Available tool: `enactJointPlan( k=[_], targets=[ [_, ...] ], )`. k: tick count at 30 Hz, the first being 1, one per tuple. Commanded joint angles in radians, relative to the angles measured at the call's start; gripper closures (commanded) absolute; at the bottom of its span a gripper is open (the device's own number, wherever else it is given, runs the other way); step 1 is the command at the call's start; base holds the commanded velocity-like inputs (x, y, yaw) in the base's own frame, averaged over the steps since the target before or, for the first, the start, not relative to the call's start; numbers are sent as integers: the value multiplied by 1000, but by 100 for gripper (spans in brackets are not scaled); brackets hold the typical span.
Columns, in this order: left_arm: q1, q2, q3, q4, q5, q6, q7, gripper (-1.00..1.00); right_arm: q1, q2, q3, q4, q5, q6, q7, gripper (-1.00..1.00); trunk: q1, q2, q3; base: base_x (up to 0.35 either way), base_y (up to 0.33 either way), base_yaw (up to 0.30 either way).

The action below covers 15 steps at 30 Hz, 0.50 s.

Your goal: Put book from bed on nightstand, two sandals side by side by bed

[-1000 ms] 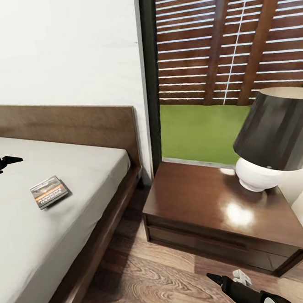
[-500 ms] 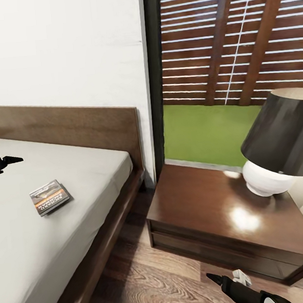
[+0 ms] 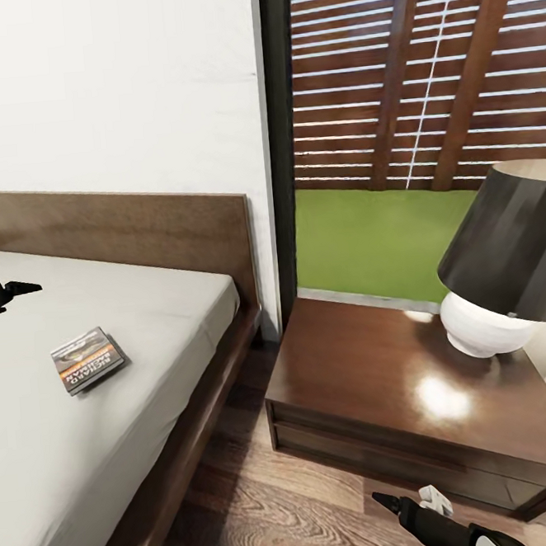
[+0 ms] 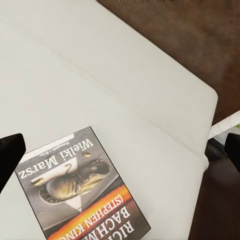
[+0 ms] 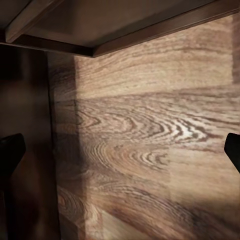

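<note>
Bedroom: a white wall point(image 3: 108, 89) and a dark-framed window point(image 3: 282, 140) are seen at the back, with a wood-plank floor point(image 3: 269, 513) below.

Bed point(image 3: 136, 227): dark-brown frame and headboard, flat light-grey mattress point(image 3: 72, 439), placed at the left of the head view.

Nightstand point(image 3: 373, 380): glossy dark-brown cabinet, set just beside the bed's head end; a lamp point(image 3: 504, 269) with a white base and dark shade is carried near its back right corner.

Left gripper point(image 3: 2, 295): held over the mattress at the left edge of the head view. In the left wrist view both fingertips point(image 4: 10, 152) are seen at opposite picture edges, spread wide, with nothing between them but bed and book.

Right gripper point(image 3: 405, 506): held low above the floor in front of the nightstand. Its fingertips point(image 5: 10, 150) are likewise spread wide, empty, over floor planks.

Book point(image 3: 88, 359): laid flat on the mattress, cover up, near the bed's nightstand-side edge. Its long axis is seen running obliquely, from the headboard side down toward that edge. The cover's lettering and orange band point(image 4: 95, 217) are legible in the left wrist view; in the head view the author's name and the band can also be made out.
</note>
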<state>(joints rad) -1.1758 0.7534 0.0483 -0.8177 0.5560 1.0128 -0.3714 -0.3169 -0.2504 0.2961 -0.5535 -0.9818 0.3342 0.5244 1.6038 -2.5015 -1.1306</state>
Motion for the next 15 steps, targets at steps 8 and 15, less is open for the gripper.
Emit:
enactJointPlan(
  k=[8,15],
  targets=[
    [-1,0,2,0,-8,4,-8,-100,-1,-1,6,0,-9,3,1,-100,0,0,-1,4,0,0],
    [-1,0,2,0,-8,4,-9,-100,-1,-1,6,0,-9,3,2,-100,0,0,-1,45,0,0]
  ],
)
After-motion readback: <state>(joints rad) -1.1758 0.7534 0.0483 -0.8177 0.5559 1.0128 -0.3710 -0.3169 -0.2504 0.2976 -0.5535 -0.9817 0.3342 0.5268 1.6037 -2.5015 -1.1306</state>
